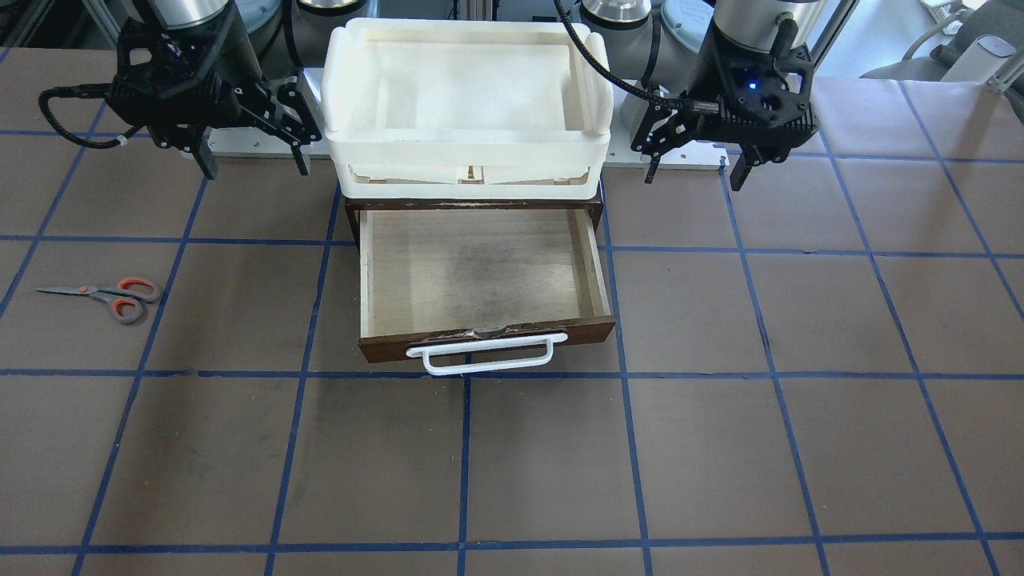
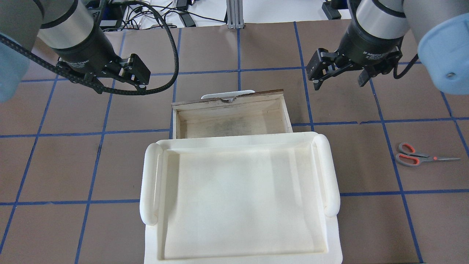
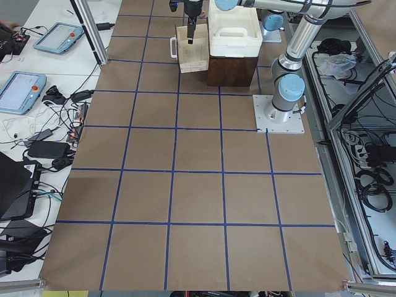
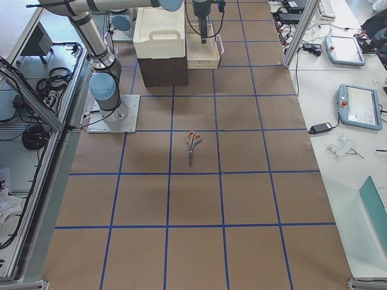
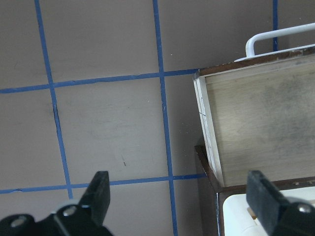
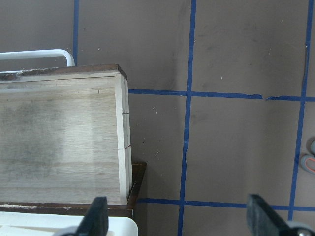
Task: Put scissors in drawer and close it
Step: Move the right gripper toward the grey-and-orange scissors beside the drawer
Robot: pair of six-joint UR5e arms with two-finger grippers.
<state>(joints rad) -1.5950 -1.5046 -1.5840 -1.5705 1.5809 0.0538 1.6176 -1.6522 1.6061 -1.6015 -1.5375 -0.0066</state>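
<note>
One cream tray (image 1: 468, 150) sits directly above the open drawer (image 1: 480, 276).

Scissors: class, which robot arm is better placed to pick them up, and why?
Right. The scissors lie on the side of the right gripper; the left gripper is beyond the open drawer. Both jaws open.

A robotics lab: what look like teach pendants (image 4: 358, 106) on side benches (image 4: 320, 103), aluminium framing (image 3: 90, 31), loose cables (image 3: 59, 133), a tape-gridded table (image 1: 512, 464).
</note>
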